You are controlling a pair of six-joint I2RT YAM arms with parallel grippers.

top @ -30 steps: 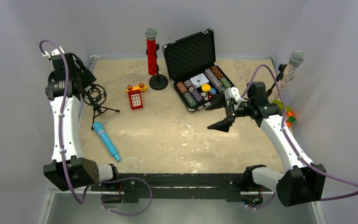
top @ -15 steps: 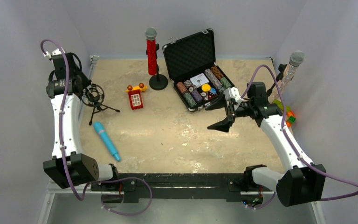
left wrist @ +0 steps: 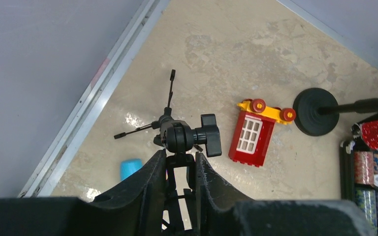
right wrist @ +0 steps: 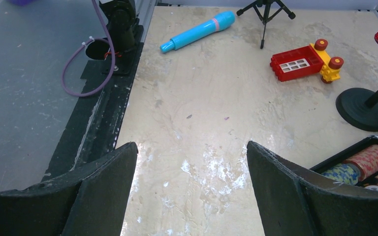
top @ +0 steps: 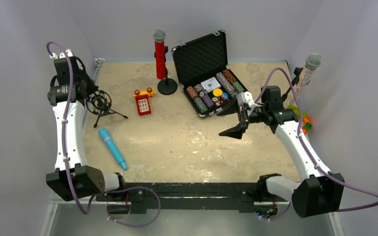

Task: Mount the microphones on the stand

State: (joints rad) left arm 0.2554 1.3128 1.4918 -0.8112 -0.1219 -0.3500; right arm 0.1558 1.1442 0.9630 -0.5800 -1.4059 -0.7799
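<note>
Beige, mottled surface (top: 187,142) carries everything you are working with. At the back stands a black case (top: 201,55), lid up, with rows of poker chips (top: 211,93) in its tray.

Your right claw (top: 232,121) hangs above the surface just in front of that case. From the right wrist view its jaws are spread wide with nothing between them.

Your left claw (left wrist: 179,160) is at the far left, and its jaws are pinched narrow on the stem of the small tripod stand (left wrist: 177,135), just under the head and its black knob (left wrist: 210,141). The tripod's legs splay out below; you cannot tell whether all the feet touch the surface.

The red microphone (top: 160,55) stands upright in the round-base stand (top: 167,87), just left of the case. The silver microphone (top: 307,73) sits tilted, head up, in a dark stand (top: 298,72) against the right wall, beside some green and orange blocks (top: 303,121). The light-blue microphone (top: 111,148) lies flat on the surface, in no stand, near the tripod and on the near side of it, apart from both claws.

A small red toy building-block piece (top: 142,102) lies between the tripod and the round base.
</note>
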